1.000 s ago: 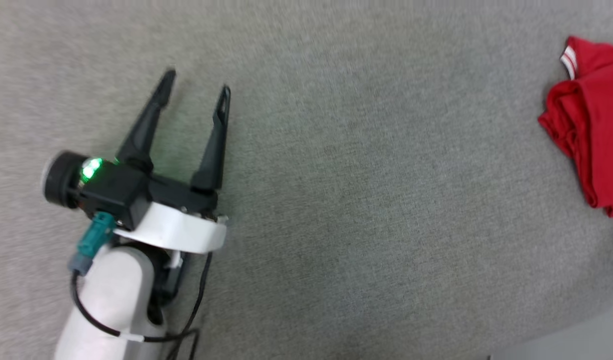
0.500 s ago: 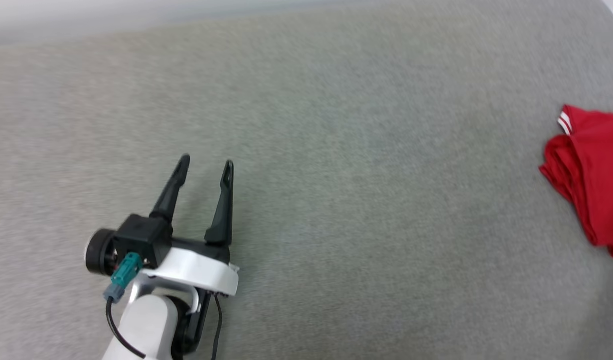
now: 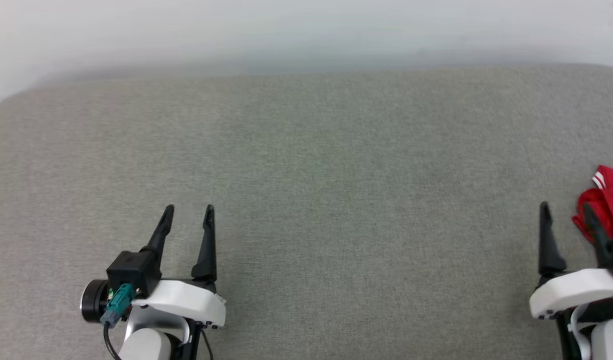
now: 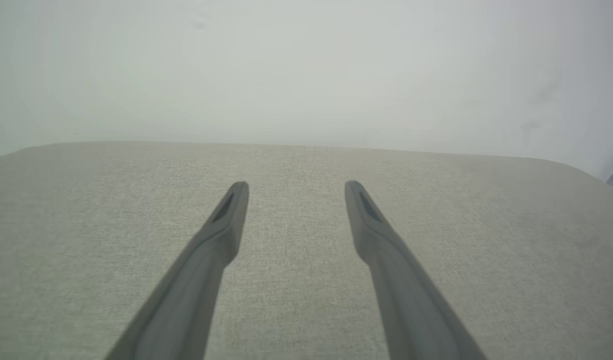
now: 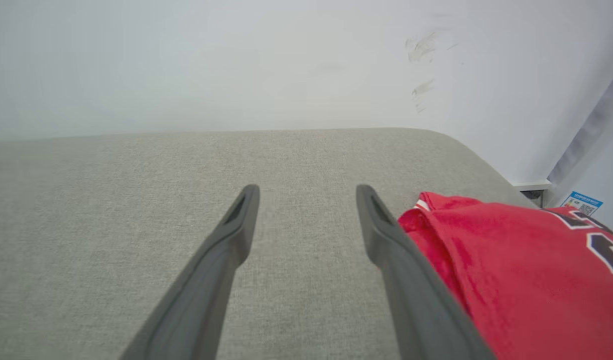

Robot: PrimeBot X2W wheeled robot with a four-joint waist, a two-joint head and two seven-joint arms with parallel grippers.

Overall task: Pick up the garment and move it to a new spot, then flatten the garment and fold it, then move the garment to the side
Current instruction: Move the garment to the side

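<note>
Head view looks down on a wide grey woven cushion (image 3: 336,175) with rounded far corners, pushed up against a plain pale wall (image 3: 306,30). The cloth is flat and even from side to side. In the right wrist view the wall carries a few dark scuff marks (image 5: 421,45). Past the cushion's right corner there is a small white ledge (image 5: 531,185) and a blue-and-white sticker (image 5: 581,202) with a square code on it.

The shirt (image 3: 609,195) lies at the far right of the cushion, near that right corner, cut off by the picture's edge. It is bright red and bunched into soft folded layers – not spread flat. A short strip of red-and-white striped trim shows at its upper left edge. In the right wrist view black lettering with a white outline runs off the right border, too little of it to read.

The left claw (image 3: 189,210) hovers over bare cushion at the lower left, well apart from the shirt, its two dark fingers spread wide with nothing between them. The right claw (image 3: 565,207) at the lower right is just as wide and also holds nothing. Its right finger runs along the shirt's left edge – whether it touches the cloth I cannot tell.
</note>
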